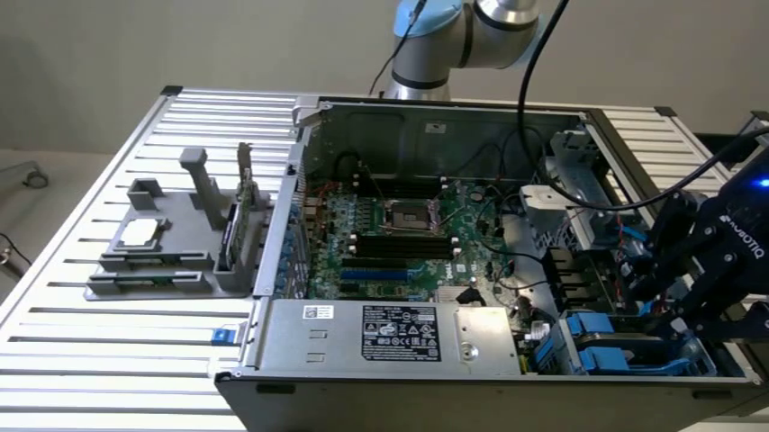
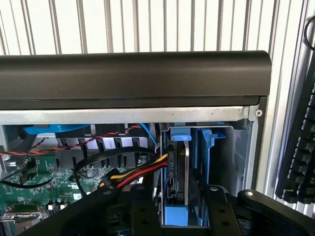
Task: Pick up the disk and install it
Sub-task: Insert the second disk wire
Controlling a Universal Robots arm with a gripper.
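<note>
Disk (image 2: 178,182) in glossy blue plastic carrier, seated edgewise in bay

The gripper (image 1: 683,301) hangs low, its black fingers (image 2: 219,214) parted.

I am looking down at the disk (image 2: 178,172) standing on edge in its blue carrier inside the drive bay (image 2: 216,147), my gripper (image 2: 179,209) fingers sitting apart on either side, beside red-yellow-black power wires (image 2: 140,172) and the green motherboard (image 2: 34,184).

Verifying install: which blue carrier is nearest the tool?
The one framing the disk, on edge directly ahead of the tool; the other blue carrier sits beside it.
</note>
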